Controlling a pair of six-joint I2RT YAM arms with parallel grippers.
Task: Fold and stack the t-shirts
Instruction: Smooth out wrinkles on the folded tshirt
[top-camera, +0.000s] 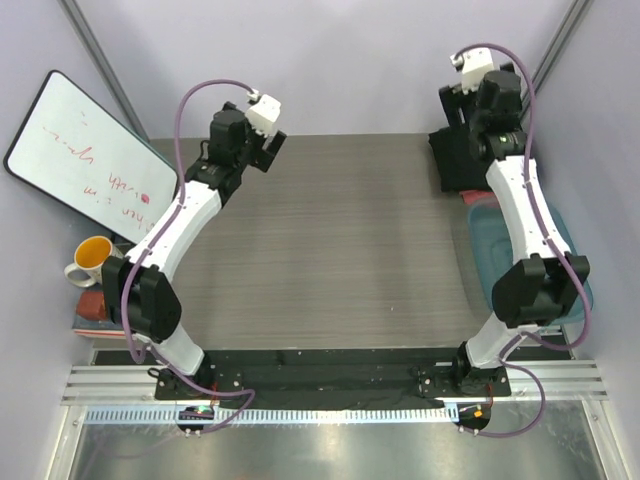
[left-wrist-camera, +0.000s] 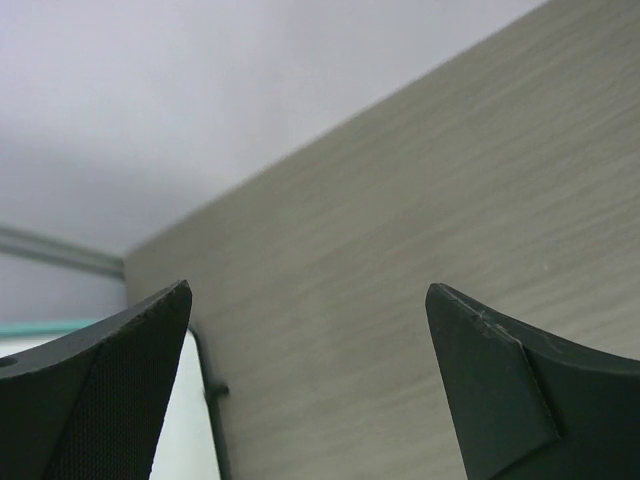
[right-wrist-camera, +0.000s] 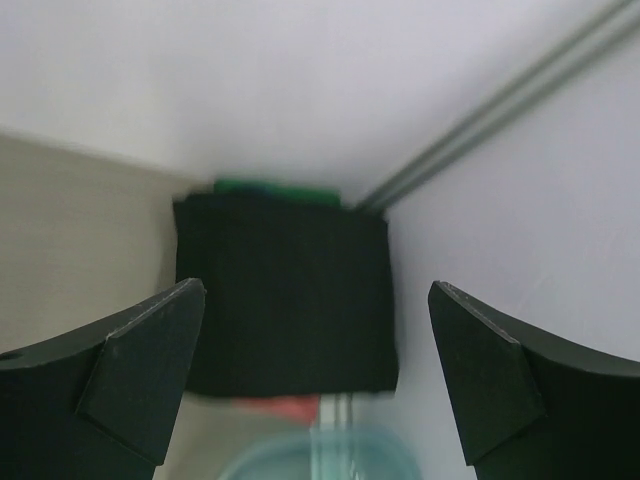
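From above, my right arm (top-camera: 520, 200) covers most of the t-shirt stack (top-camera: 453, 165) and half the blue tub (top-camera: 484, 250). On the right wrist I catch only a sliver of the green shirt (right-wrist-camera: 272, 187), perhaps red cloth (right-wrist-camera: 285, 407) underneath, and the tub's rim blurs off the bottom edge.

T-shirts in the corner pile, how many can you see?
3: a black t-shirt on top, a green t-shirt peeking out at its far edge, a red t-shirt at its near edge. More may hide underneath.
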